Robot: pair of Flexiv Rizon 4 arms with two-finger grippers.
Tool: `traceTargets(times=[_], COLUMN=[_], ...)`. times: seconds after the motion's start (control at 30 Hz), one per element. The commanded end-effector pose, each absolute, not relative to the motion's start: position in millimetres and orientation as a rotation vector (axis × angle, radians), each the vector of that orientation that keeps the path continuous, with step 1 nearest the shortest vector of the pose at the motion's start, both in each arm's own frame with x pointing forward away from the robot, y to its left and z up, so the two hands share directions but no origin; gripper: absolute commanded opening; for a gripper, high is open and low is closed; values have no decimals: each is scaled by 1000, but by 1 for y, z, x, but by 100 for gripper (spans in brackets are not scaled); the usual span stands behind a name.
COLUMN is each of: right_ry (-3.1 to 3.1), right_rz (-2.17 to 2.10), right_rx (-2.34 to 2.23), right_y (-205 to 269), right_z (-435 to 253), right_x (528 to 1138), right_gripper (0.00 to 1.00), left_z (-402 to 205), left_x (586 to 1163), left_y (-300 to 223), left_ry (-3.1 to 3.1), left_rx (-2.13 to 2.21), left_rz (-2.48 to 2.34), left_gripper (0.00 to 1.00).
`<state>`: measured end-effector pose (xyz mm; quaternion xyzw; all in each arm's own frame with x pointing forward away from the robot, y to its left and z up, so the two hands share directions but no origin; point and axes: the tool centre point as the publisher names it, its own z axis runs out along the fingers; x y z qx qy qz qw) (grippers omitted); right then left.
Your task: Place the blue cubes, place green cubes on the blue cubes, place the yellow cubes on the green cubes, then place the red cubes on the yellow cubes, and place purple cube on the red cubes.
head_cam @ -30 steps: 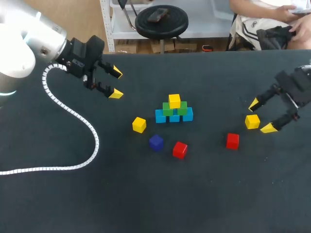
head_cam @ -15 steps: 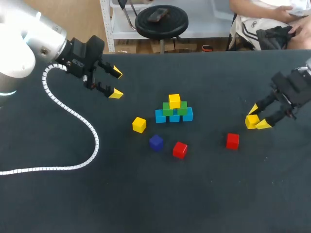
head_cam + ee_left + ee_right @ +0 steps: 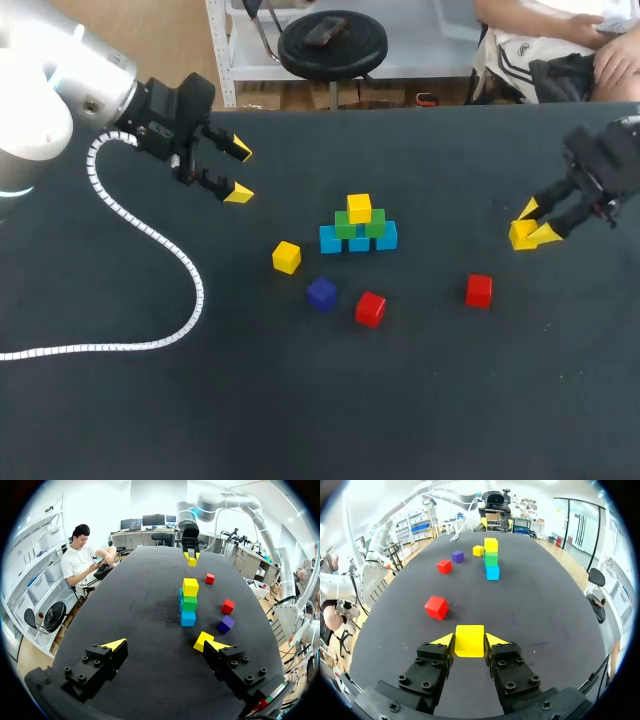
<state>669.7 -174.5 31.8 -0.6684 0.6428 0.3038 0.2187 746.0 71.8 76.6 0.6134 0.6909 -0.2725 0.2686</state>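
Though the right gripper [image 3: 536, 221] clamped on it half hides it from above, the yellow cube [image 3: 469, 641] shows plainly in the wrist view, near the worktop's [image 3: 450, 400] right edge, while the left gripper [image 3: 239, 171] hangs spread, empty.

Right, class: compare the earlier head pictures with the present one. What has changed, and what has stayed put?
The right gripper shut on the yellow cube that lay between its fingers and has moved it slightly off its spot, upward in the head view. The left gripper stayed open and still. The stack, the loose yellow cube, the purple cube and both red cubes kept their places.
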Motion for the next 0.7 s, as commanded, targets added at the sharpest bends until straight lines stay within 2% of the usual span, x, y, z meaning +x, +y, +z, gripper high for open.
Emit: traceTargets(times=[0.03,0.7], right_ry=[1852,1841], right_rz=[781,803], right_rx=[-1866,-1793], right_y=[-166,-141], right_z=[46,63], right_x=[662,673], right_gripper=[0,0], left_z=[76,76], left_x=[748,748], left_y=[72,72], left_ry=[1864,1864], left_rx=[1659,1659], left_rz=[-738,-738], left_gripper=[100,100])
